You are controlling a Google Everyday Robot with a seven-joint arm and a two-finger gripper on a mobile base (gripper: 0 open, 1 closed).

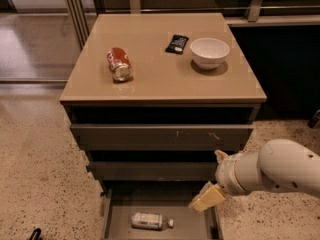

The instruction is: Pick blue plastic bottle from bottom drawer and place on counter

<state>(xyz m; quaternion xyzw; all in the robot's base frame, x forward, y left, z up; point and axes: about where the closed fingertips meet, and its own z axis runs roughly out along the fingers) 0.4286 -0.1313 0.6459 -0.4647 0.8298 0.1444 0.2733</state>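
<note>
Tool [207,199], grip wide open, hangs above the bottom drawer [192,229] near one side wall and should lower across to straddle the lying blue plastic bottle [149,221] mid-body.

I'm seeing the bottom drawer [192,228] running off the lower edge; my hand [207,199] is hanging over its right side, its arm [280,171] getting cropped at the right edge.
</note>
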